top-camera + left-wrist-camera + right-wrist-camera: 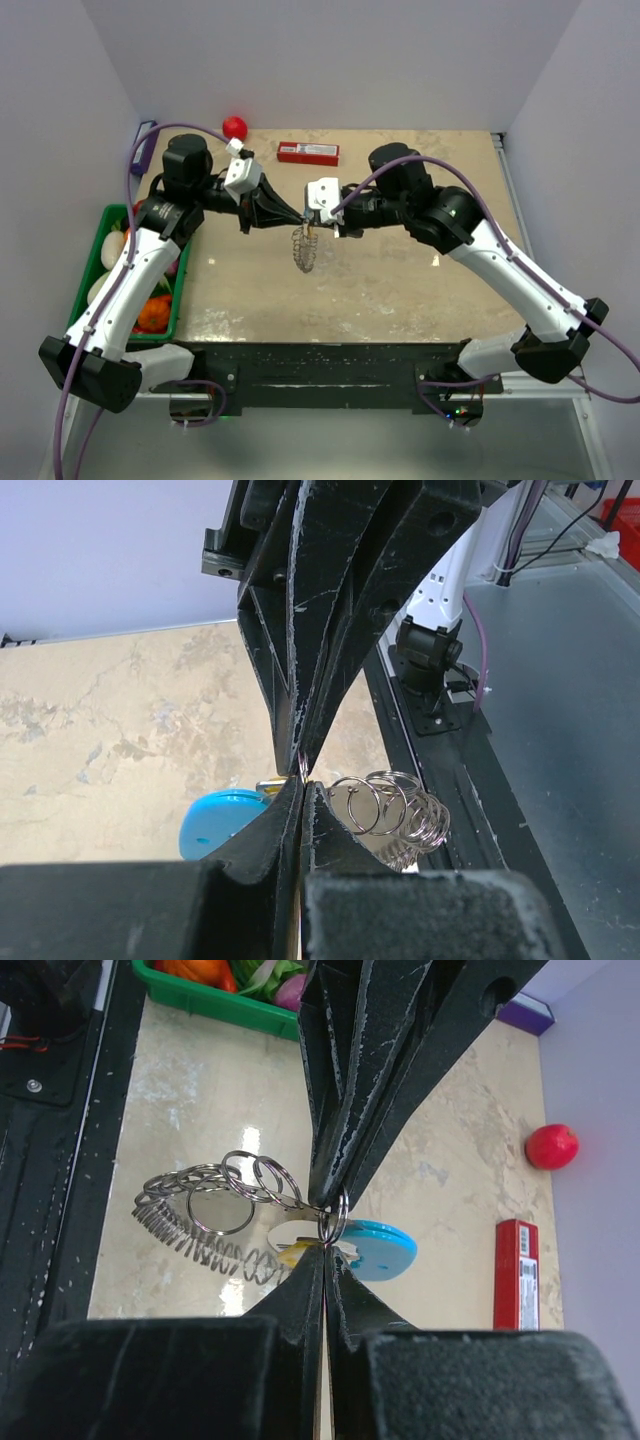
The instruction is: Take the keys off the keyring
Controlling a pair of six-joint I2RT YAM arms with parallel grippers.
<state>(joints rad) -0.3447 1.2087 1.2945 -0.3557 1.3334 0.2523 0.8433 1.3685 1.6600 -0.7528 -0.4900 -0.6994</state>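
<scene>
The keyring [304, 252], a floppy bunch of silvery rings and links, hangs above the table between my two grippers. The left gripper [296, 219] and the right gripper [317, 224] meet tip to tip, both shut on it. In the right wrist view my right gripper [325, 1252] pinches a small split ring [334, 1222] from below, and the left fingers [345, 1110] pinch it from above. A light-blue tag [385, 1250] and the small brass-yellow key [293, 1254] hang there. In the left wrist view my left gripper [303, 783] is shut, with rings [392, 807] to the right and the blue tag [222, 822] to the left.
A red ball [234, 127] and a red box [308, 152] lie at the back of the table. A green basket [88, 272] of produce stands at the left edge under the left arm. A purple object [143, 147] leans in the back left corner.
</scene>
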